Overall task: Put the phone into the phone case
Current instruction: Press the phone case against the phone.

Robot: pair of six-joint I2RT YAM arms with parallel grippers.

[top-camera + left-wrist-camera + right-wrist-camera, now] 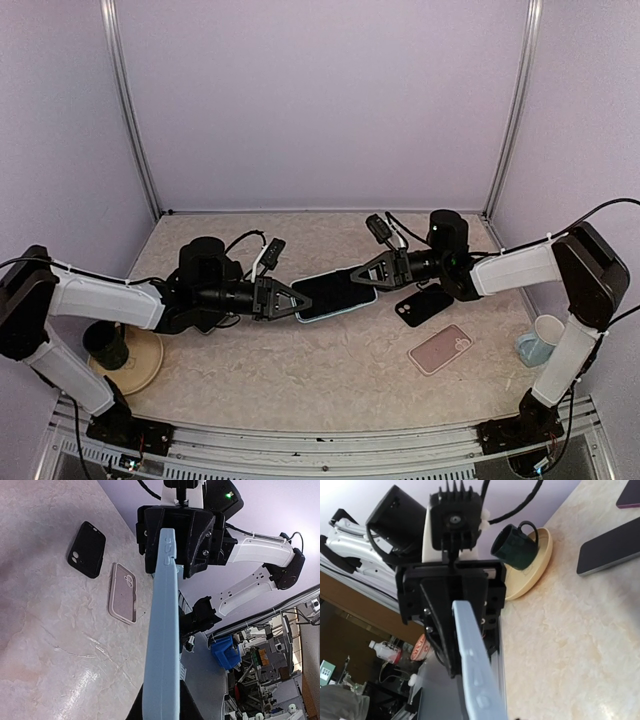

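The light-blue phone case (162, 645) looks matt, smooth plastic; the marbled tabletop (45, 630) shines softly.

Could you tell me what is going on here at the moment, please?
The two arms hold a phone in a light blue case between them, above the table. The left hand is shut on its left end. The right hand is at the other end, but whether it grips is unclear. Whether the phone is fully seated cannot be told. A black case and a pink case lie apart on the table.
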